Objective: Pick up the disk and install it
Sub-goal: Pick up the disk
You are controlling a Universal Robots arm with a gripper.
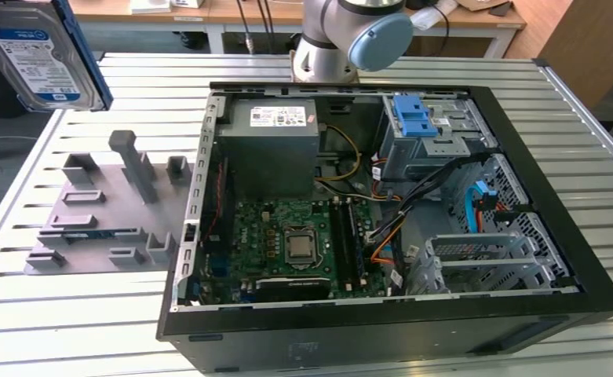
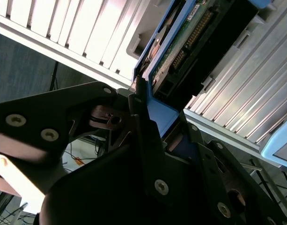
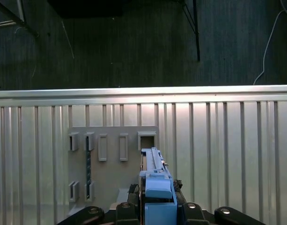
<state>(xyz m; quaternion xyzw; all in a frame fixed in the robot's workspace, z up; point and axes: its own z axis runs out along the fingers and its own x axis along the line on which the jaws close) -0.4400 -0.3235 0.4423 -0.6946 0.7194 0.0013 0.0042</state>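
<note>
End effector [image 2: 159,117] clamped on one disk [image 1: 39,55], over one grey holder [image 1: 102,208] beside one open computer case [image 1: 390,334]

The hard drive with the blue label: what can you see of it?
The disk is a flat silver-metal rectangle with a blue-and-white label and blue plastic rails along its edges. In the second wrist view its green circuit-board underside shows. It hangs upright above the slatted metal table, clamped at one end by the black gripper.
</note>
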